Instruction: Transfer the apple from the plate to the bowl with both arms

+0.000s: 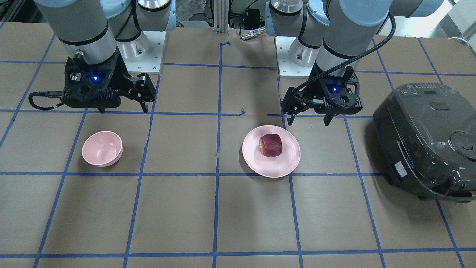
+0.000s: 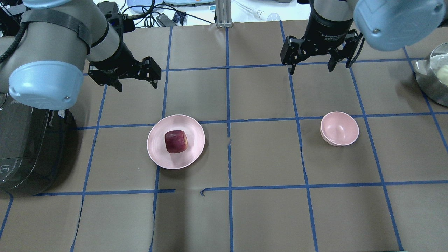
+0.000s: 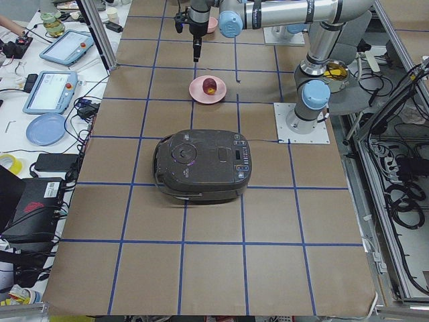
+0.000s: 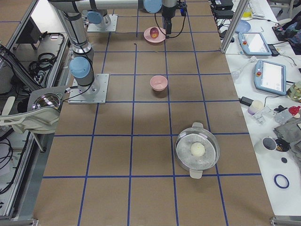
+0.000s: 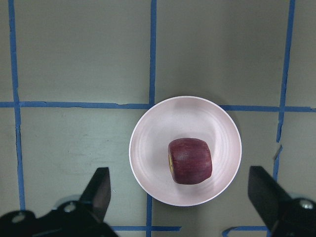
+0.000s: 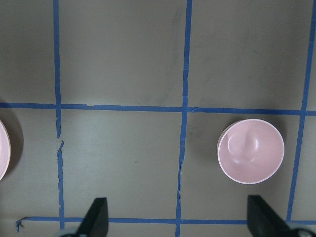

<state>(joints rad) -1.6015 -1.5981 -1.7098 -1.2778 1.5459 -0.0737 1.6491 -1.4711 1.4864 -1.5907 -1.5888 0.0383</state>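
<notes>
Left arm (image 1: 346, 33) & right arm (image 1: 81, 29): grey-silver, lt-blue joint caps. Left gripper (image 1: 308, 122), right gripper (image 1: 123, 110): black, blue LED. Black cable (image 1: 392, 29) upper right.

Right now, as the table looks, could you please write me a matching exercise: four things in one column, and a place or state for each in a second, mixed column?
Things:
1. apple
2. bowl
3. left gripper
4. cooker

Places or states:
a. empty
b. open, holding nothing
c. lying on the plate
d. dark, lid shut

Pairs: 1-c, 2-a, 3-b, 4-d
</notes>
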